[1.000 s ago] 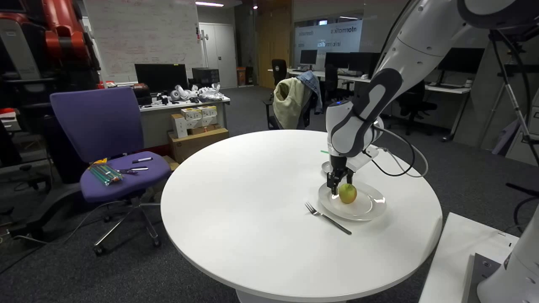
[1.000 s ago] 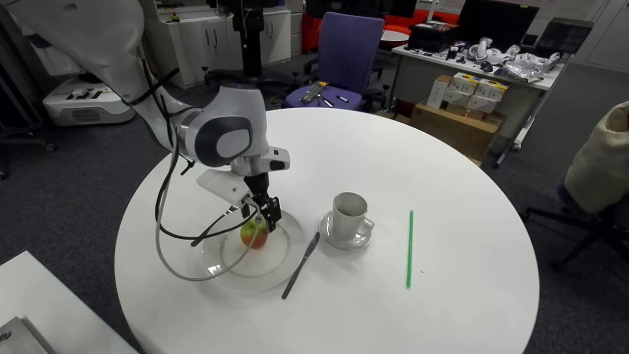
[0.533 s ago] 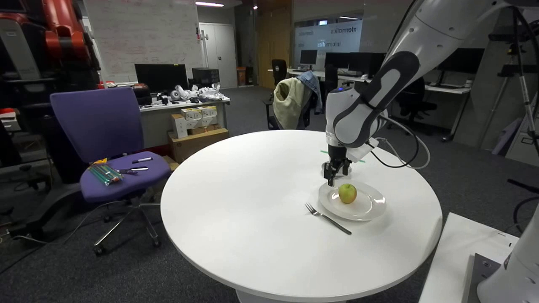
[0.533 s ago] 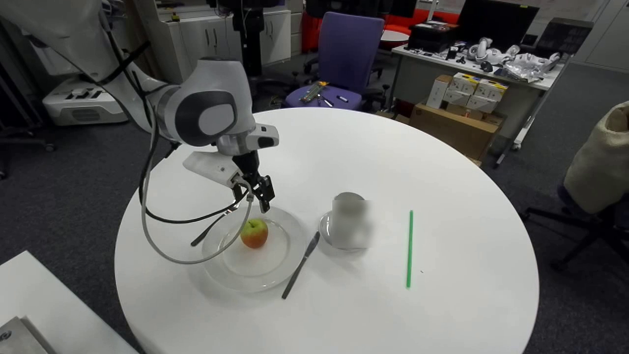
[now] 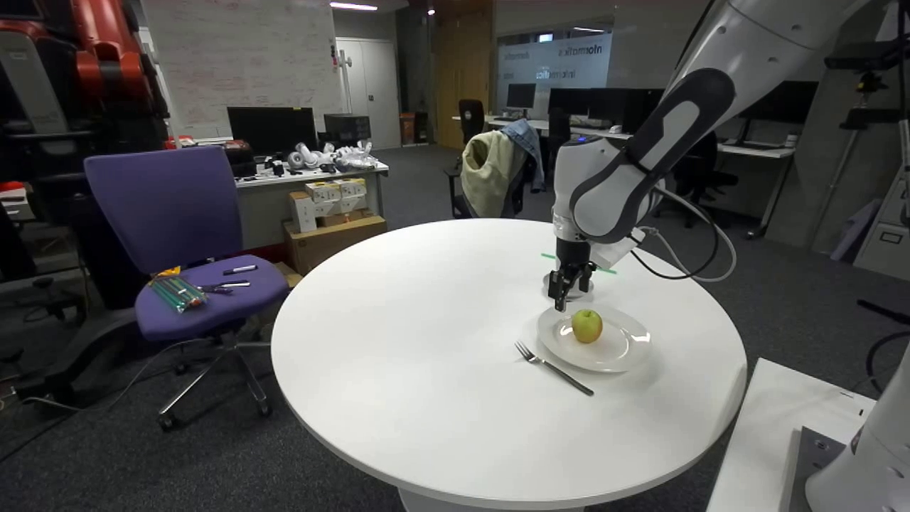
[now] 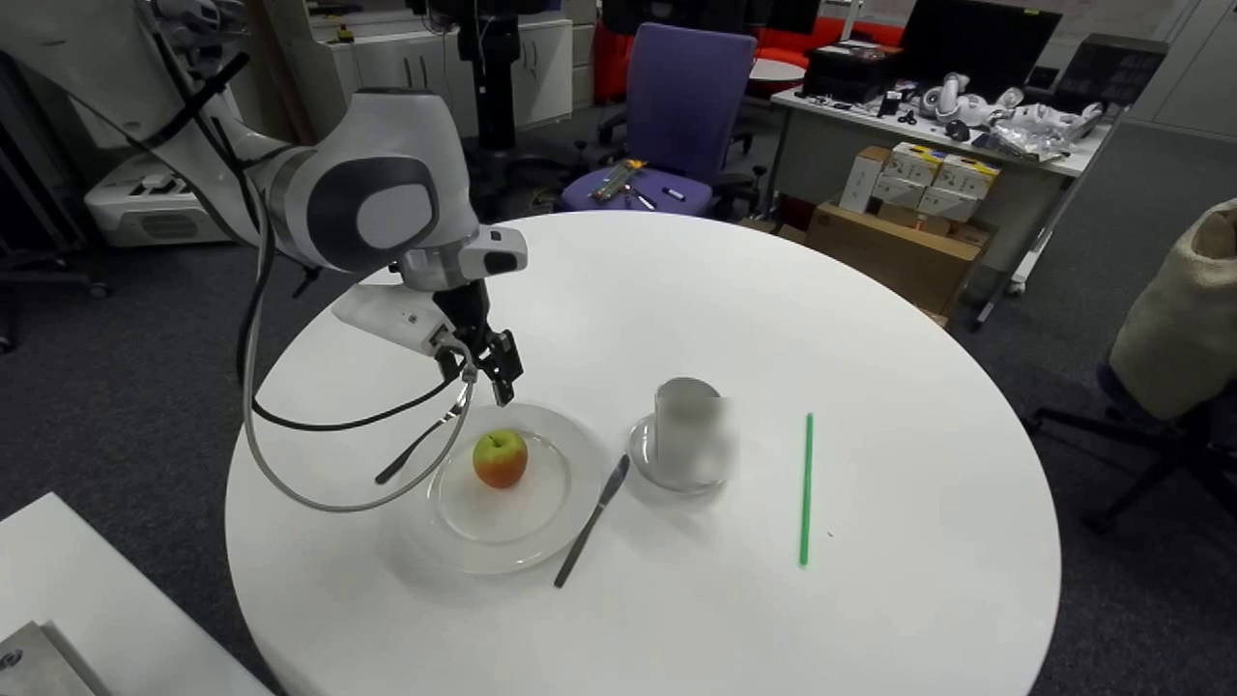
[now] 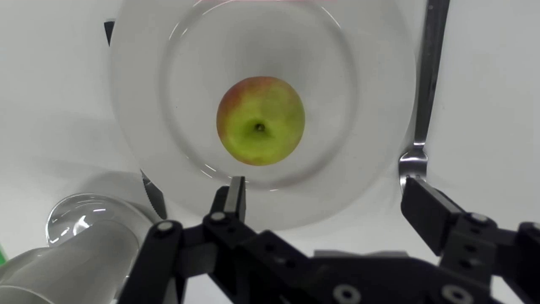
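While the gripper (image 7: 325,192) hangs near the edge of the plate (image 7: 382,84), its jaws stand wide apart, both of them clear of the apple (image 7: 260,121). Stem up, that apple rests near the plate's middle, the fork (image 7: 427,84) just beside.

The plate (image 7: 379,97) glints; an exterior view blurs the cup (image 6: 688,435).

Purple chair (image 5: 165,208), scribbled whiteboard (image 5: 242,64), cardboard box (image 6: 889,256) beside a cluttered desk (image 6: 814,155)

White arm (image 5: 750,60), dark patches (image 6: 329,217), grey cable (image 6: 348,508); black jaws, silver screws (image 7: 218,216).
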You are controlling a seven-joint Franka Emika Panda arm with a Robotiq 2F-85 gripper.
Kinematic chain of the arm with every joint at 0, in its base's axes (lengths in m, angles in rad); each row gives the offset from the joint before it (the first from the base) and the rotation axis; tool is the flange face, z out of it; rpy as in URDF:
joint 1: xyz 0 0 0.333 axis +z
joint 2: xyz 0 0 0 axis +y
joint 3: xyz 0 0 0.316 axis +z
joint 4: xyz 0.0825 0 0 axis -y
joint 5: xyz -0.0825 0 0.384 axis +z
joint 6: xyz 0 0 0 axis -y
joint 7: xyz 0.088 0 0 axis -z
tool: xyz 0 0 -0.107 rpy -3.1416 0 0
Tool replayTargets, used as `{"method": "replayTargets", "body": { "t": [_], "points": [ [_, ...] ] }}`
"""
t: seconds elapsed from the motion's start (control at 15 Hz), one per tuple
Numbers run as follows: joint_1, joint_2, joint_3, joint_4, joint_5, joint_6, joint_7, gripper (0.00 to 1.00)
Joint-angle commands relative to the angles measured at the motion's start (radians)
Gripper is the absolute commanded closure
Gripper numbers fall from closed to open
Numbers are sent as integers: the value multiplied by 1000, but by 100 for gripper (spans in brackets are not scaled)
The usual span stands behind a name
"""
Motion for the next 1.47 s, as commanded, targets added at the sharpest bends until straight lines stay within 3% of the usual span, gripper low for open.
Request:
{"method": "replayTargets", "body": {
  "t": [0.0, 0.27, 0.47, 0.73, 1.13, 1.4],
  "points": [
    [-11, 3, 10, 3, -2, -3, 1, 0],
    [-12, 4, 10, 3, -2, -3, 1, 0],
    [-17, 2, -27, 15, -61, 118, 60, 0],
    [-68, -25, -62, 63, 17, 186, 55, 0],
    [-162, -12, -124, 211, 98, 153, 63, 0],
    [-217, 25, -142, 338, 239, 74, 120, 0]
  ]
}}
